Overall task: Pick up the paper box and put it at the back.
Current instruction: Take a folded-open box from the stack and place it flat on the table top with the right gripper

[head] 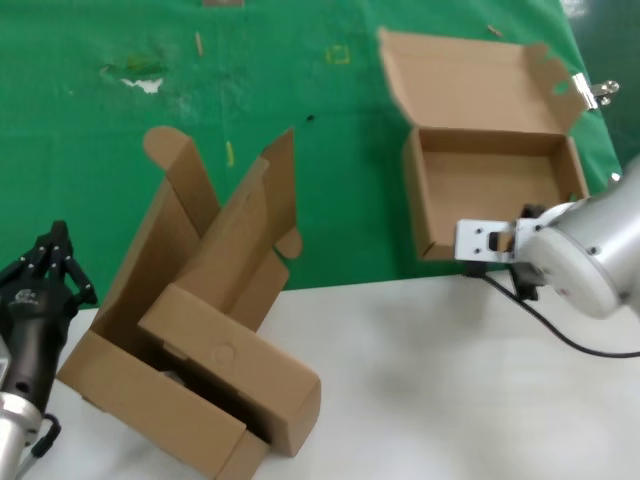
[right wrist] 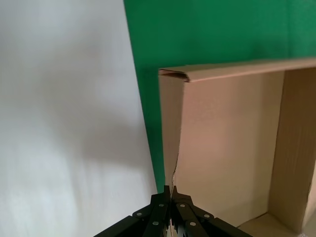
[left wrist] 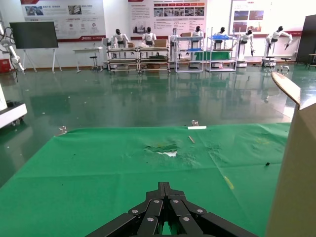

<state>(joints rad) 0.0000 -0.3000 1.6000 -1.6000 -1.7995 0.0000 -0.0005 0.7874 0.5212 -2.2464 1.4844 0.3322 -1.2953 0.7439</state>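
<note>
The paper box (head: 495,180) is a shallow brown cardboard mailer lying open on the green cloth at the back right, its hinged lid standing up behind it. My right gripper (head: 520,242) is at the box's near wall. In the right wrist view the gripper (right wrist: 171,190) is shut on the thin edge of that wall (right wrist: 170,148), with the box's inside to one side and the green cloth to the other. My left gripper (head: 55,245) is shut and empty at the far left, apart from the boxes; in the left wrist view (left wrist: 165,186) it points over the green cloth.
Two other brown cardboard boxes stand nested at the front left: one with a faint circle on its long side (head: 225,352), one with a rounded ear flap (head: 170,150). The white table (head: 450,390) lies in front and the green cloth (head: 250,80) behind. A metal clip (head: 597,92) lies at the back right.
</note>
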